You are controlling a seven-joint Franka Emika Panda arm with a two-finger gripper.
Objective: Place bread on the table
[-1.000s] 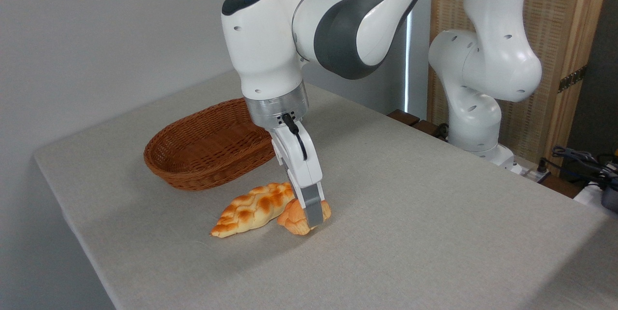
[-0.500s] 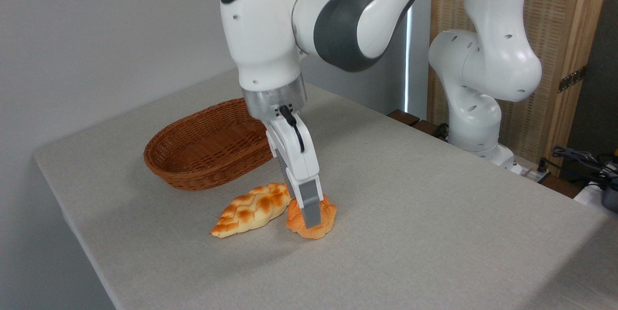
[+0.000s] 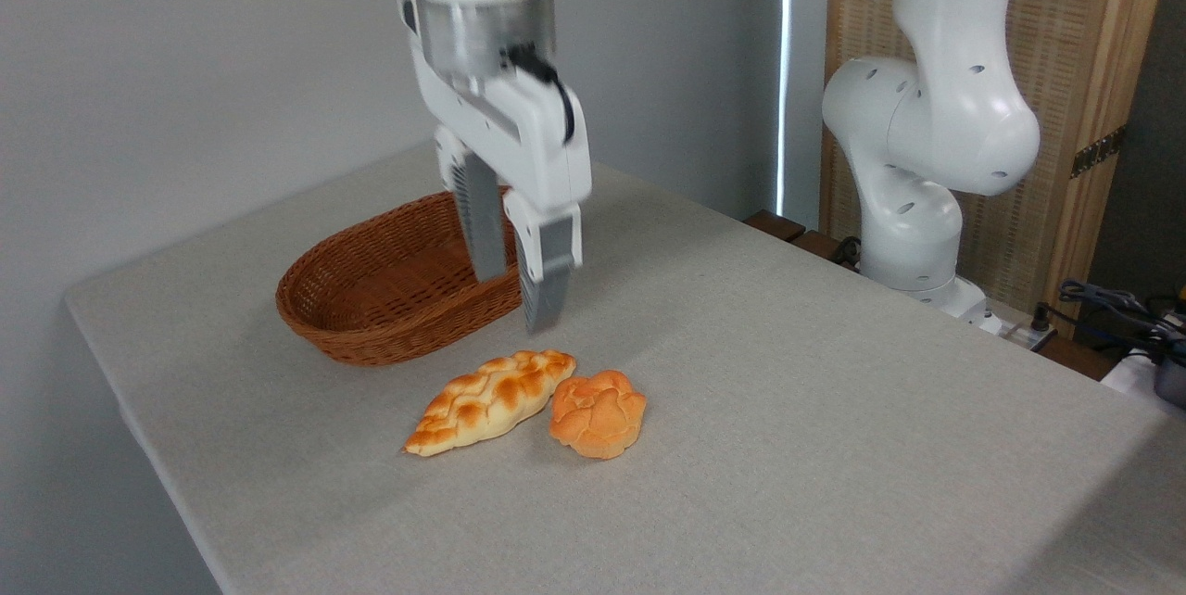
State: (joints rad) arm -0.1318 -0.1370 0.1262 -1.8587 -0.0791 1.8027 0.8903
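Pincer (image 3: 517, 298) now open, well above the released bread (image 3: 599, 413).

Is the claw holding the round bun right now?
No, the claw hangs open and empty above the bun, which lies on the table.

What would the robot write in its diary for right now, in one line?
end effector: open, empty, above table | bun: flat on table, beside braided loaf | basket: empty | step: bun released

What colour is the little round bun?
Orange-brown, paler in its cracks; the bun shows only in the one fixed camera view.
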